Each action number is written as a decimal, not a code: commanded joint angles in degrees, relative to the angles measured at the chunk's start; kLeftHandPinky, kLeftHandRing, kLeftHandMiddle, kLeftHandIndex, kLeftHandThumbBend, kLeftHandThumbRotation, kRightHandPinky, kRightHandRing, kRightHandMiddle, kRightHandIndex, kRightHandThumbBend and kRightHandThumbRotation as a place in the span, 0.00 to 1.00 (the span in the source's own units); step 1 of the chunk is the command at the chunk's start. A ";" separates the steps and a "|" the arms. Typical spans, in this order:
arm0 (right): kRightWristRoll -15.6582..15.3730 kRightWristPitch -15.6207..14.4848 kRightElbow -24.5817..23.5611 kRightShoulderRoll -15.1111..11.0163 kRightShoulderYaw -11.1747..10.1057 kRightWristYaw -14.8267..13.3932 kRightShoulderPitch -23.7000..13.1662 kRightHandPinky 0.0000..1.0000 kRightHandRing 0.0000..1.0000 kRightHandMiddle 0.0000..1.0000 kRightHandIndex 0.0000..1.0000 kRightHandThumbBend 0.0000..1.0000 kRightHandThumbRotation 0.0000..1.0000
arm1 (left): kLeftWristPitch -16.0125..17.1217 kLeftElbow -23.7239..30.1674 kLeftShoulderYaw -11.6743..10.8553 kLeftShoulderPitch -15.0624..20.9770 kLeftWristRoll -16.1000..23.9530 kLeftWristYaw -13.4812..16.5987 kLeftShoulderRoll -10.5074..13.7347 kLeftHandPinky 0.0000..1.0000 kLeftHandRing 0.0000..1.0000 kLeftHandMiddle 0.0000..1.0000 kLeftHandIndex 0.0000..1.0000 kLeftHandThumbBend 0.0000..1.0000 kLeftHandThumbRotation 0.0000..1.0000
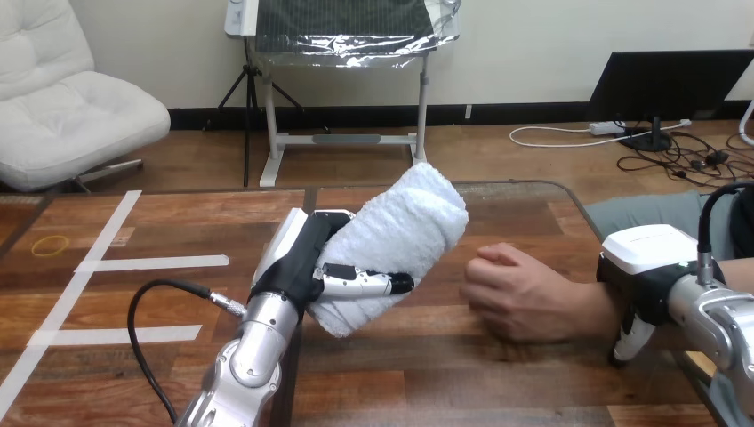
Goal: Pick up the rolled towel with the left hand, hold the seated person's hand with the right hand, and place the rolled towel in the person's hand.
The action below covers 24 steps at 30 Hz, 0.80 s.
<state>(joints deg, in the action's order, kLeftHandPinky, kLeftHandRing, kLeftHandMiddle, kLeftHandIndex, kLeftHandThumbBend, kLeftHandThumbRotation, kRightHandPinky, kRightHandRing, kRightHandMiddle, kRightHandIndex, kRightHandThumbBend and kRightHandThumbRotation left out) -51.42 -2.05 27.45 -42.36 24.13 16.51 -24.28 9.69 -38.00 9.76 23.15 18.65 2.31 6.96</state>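
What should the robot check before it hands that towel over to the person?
1. Rolled towel gripped by the left robot hand: ok, the hand is curled round it.
2. Right robot hand holding the person's wrist: cannot tell; it sits at the wrist.
3. Person's hand open to receive: not ok, it is curled, held just above the table.
4. Gap between towel and person's hand free: ok, nothing lies between them.
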 commanded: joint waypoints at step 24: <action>3.21 -0.75 -12.01 -2.01 -7.21 -1.67 -1.90 0.10 0.18 0.28 0.45 0.71 0.00 | 4.30 -3.48 0.22 8.34 0.93 1.50 0.97 0.35 0.36 0.40 0.48 0.60 0.00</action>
<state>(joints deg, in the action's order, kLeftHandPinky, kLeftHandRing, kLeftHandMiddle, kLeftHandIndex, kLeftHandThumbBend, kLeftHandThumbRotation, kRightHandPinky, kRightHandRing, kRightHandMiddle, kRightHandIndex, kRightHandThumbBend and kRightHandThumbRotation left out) -49.29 -1.97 22.19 -44.22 20.40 16.08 -21.58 11.10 -41.80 9.89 24.07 19.10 2.60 7.28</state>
